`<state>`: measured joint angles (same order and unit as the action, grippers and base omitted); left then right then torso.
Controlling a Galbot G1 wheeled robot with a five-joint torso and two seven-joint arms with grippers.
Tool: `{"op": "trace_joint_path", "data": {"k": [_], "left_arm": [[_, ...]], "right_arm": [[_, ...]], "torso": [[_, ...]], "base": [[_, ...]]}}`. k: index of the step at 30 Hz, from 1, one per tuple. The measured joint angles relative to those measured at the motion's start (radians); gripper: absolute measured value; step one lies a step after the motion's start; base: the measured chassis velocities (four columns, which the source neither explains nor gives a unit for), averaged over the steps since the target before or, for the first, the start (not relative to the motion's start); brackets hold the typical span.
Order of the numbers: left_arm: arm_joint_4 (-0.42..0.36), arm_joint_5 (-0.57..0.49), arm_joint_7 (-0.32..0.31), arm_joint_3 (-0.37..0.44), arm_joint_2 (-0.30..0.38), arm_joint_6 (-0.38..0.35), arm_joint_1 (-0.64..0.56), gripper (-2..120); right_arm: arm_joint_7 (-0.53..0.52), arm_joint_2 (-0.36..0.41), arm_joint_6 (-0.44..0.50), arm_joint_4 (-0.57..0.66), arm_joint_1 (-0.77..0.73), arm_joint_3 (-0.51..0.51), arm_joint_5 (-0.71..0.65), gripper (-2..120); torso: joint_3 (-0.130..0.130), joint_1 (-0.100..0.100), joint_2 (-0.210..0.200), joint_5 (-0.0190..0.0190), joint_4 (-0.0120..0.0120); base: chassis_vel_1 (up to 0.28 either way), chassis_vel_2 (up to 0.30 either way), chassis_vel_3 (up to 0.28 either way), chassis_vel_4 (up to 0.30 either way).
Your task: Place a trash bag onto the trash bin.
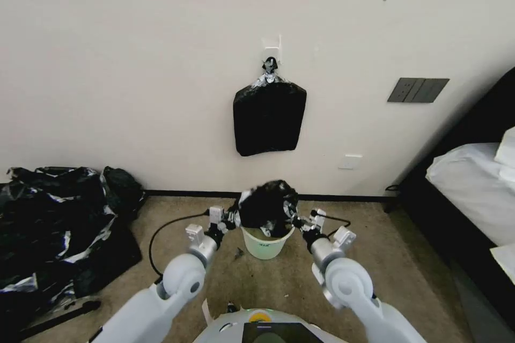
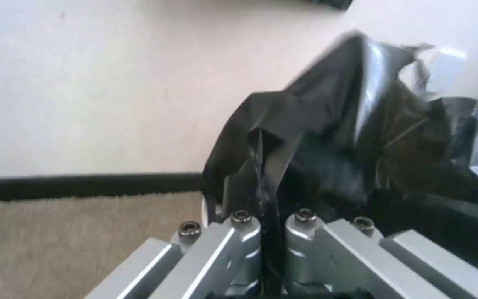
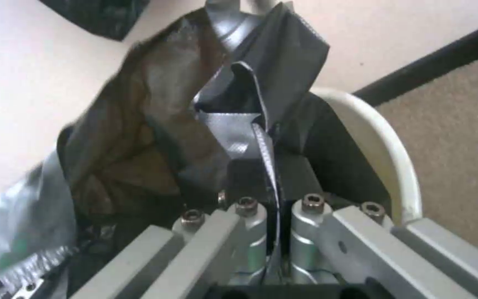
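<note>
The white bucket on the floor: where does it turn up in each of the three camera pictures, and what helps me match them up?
Head view: the trash bin stands on the carpet, centre, under the trash bag held between the left gripper and right gripper.
Left wrist view: I cannot make the bin out; the bag covers that side.
Right wrist view: its white rim curves beside the bag.
Shared landmark: the black baseboard.

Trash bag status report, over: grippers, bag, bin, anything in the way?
Left gripper shut on trash bag; right gripper shut on its other side. Bag bunched above trash bin, not over the rim yet. Nothing in the way.
</note>
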<state>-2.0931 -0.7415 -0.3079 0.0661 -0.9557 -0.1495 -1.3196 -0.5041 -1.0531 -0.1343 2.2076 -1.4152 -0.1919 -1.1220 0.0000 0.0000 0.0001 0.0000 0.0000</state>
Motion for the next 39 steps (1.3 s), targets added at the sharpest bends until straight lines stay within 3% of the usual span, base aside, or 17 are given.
{"op": "trace_joint_path", "data": {"k": [6,13,24,39], "left_arm": [[-0.003,0.019,-0.001,0.019,-0.012,0.015,-0.078,0],[-0.031,0.037,-0.033,0.040,-0.025,0.029,-0.175,0],[-0.002,0.065,-0.073,0.015,-0.083,0.031,-0.218,0],[0.197,0.120,-0.005,-0.022,-0.145,0.056,-0.089,0]], "right_arm": [[-0.013,0.017,0.000,0.020,-0.037,-0.010,0.029,0],[-0.071,0.087,-0.034,0.076,-0.138,-0.040,0.036,0],[-0.109,0.068,-0.099,0.071,-0.227,-0.019,0.037,0],[-0.103,0.027,-0.172,-0.115,-0.067,0.000,0.007,0]], "torso": [[0.000,0.000,0.000,0.0000,0.0003],[0.000,0.000,0.000,-0.0001,0.0000],[0.000,0.000,0.000,0.0000,-0.0002],[0.000,0.000,0.000,-0.0001,0.0000]], "base": [[0.000,0.000,0.000,0.000],[0.000,0.000,0.000,0.000],[0.000,0.000,0.000,0.000],[0.000,0.000,0.000,0.000]]}}
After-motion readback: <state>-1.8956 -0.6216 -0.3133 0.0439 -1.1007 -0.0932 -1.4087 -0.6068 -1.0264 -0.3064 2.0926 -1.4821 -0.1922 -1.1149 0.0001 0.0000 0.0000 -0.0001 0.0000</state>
